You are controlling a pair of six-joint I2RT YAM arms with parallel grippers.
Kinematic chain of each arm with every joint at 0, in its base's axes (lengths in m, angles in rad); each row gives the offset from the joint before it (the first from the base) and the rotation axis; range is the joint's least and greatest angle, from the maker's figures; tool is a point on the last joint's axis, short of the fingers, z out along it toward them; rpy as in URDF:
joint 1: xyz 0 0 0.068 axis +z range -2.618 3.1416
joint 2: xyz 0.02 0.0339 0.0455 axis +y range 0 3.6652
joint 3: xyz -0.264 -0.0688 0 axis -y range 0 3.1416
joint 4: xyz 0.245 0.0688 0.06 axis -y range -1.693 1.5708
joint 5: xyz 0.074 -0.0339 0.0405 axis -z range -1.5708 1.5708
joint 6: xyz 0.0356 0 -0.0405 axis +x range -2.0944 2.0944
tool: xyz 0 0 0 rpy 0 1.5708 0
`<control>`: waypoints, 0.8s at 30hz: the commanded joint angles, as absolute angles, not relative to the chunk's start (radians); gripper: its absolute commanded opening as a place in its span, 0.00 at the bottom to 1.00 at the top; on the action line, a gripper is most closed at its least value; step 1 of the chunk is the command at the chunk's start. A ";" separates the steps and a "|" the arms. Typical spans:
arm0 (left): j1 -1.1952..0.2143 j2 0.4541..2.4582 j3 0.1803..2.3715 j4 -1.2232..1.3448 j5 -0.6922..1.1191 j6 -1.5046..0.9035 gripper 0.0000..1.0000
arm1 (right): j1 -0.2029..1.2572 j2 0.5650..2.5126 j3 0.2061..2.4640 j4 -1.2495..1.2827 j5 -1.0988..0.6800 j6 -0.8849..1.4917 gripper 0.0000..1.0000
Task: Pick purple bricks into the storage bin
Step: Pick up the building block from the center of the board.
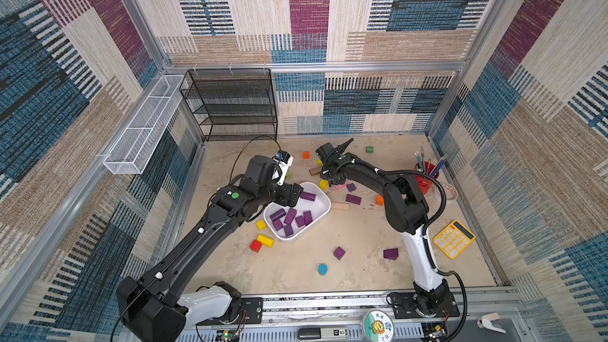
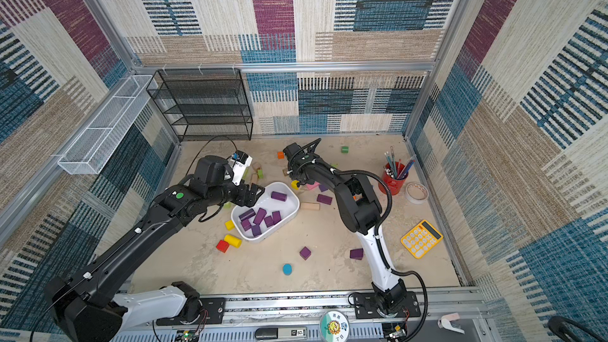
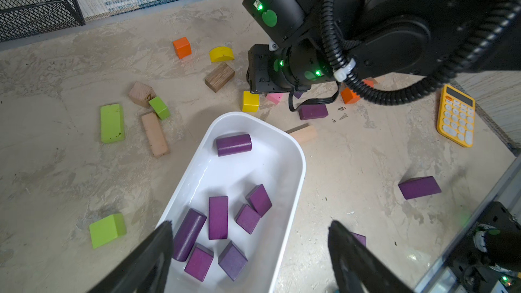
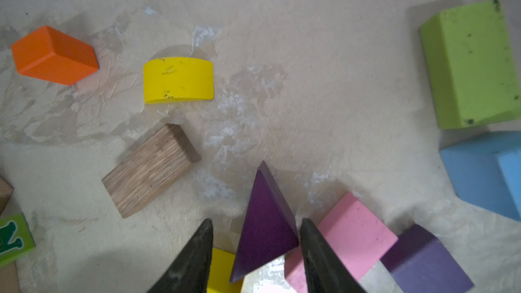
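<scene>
Counting seven purple bricks (image 3: 218,217) in the bin (image 3: 239,173), five more loose on the table (image 1: 362,274). My right gripper (image 4: 257,219) straddles a purple wedge (image 4: 266,229), jaws either side, not yet clamped as far as I see. Left gripper (image 3: 251,222) hangs spread and empty over the bin.

Seven bricks (image 1: 289,217) in storage bin (image 1: 316,207); wedge (image 4: 265,232) nearby on rt, btwn right end effector (image 4: 257,221) fingers (image 4: 197,249).

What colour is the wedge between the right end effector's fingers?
Dark purple; the wedge shows best in the right wrist view.
</scene>
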State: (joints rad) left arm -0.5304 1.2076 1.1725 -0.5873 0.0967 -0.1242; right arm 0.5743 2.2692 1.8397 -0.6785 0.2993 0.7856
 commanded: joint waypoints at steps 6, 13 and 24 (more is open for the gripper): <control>-0.529 1.201 1.167 -0.566 0.107 -0.137 0.87 | 0.574 2.321 1.909 -0.712 0.317 0.790 0.50; -0.526 1.201 1.167 -0.565 0.110 -0.137 0.87 | 0.566 2.332 1.905 -0.712 0.315 0.787 0.47; -0.520 1.207 1.164 -0.565 0.110 -0.138 0.87 | 0.553 2.344 1.904 -0.695 0.298 0.751 0.43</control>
State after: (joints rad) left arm -0.5217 1.2068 1.1675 -0.5819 0.1078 -0.1265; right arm 0.5510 2.3409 1.8977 -0.7074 0.2951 0.7643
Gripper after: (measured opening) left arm 0.869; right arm 0.444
